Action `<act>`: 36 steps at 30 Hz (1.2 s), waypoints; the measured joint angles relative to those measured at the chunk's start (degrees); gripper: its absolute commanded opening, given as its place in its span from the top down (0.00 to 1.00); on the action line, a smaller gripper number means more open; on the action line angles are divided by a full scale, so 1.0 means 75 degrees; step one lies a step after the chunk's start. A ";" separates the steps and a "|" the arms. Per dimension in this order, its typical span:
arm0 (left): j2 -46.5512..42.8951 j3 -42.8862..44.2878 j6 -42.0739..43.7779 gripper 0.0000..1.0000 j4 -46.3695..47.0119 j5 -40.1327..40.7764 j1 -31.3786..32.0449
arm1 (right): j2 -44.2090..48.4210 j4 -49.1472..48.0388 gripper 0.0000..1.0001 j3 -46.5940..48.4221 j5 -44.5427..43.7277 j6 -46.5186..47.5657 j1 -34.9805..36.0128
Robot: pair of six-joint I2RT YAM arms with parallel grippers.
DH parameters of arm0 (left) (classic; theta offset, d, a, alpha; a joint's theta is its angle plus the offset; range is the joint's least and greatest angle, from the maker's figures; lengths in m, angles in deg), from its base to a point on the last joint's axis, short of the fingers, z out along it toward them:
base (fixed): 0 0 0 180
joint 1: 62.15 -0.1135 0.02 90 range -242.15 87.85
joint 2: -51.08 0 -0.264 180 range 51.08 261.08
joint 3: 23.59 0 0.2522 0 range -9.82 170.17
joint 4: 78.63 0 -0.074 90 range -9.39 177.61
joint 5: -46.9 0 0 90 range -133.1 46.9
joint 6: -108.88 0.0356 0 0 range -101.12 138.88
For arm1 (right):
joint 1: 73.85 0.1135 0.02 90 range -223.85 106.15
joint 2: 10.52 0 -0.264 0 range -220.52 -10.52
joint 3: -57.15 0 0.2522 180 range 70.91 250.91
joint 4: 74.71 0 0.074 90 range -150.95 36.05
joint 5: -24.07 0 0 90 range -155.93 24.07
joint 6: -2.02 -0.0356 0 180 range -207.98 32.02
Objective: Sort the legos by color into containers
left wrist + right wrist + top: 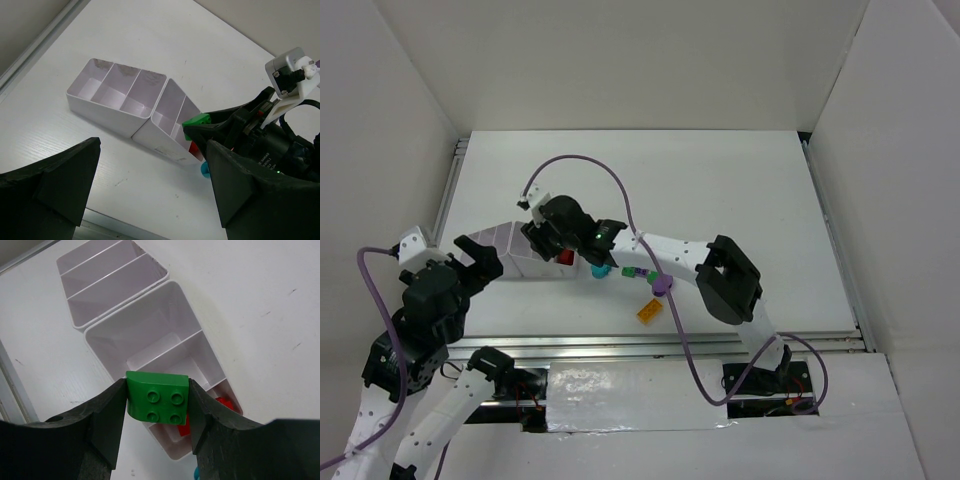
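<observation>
Left arm (425, 300) and right arm (730, 282): white perforated links, black joint housings, looping purple cables (590, 165), a green indicator light (597, 237) on the right wrist.

Green studded plastic brick (157, 401): above white plastic compartment tray (150, 320).
Red plastic brick (224, 404): in tray's end compartment.

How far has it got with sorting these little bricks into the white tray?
Barely started. At least one red brick lies in an end compartment of the white tray. The right gripper holds a green brick over the tray. A teal brick, a purple brick and an orange-yellow brick wait on the table; the left gripper is open.
</observation>
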 measured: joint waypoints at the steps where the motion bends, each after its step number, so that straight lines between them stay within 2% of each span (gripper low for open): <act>1: 0.0009 0.0000 0.0000 0.00 -0.0003 -0.0003 0.0000 | -0.0023 -0.0003 0.58 0.0000 0.0017 0.0000 -0.0012; 17: 0.0262 0.0000 0.0055 0.00 0.0044 -0.0227 0.0000 | -0.0376 -0.0297 0.44 0.0015 0.0766 -0.0055 -0.0420; 21: 0.0347 0.0000 0.0058 0.00 0.0073 -0.0277 0.0000 | -0.0376 -0.0385 0.37 0.0029 0.0921 -0.0058 -0.0420; 34: 0.0361 0.0000 0.0082 0.00 0.0149 -0.0356 0.0000 | -0.0539 -0.0388 0.32 0.0280 0.1020 0.0000 -0.0420; 36: 0.0361 0.0000 0.0082 0.00 0.0149 -0.0356 0.0000 | -0.0458 -0.0510 0.28 0.0099 0.0921 -0.0067 -0.0431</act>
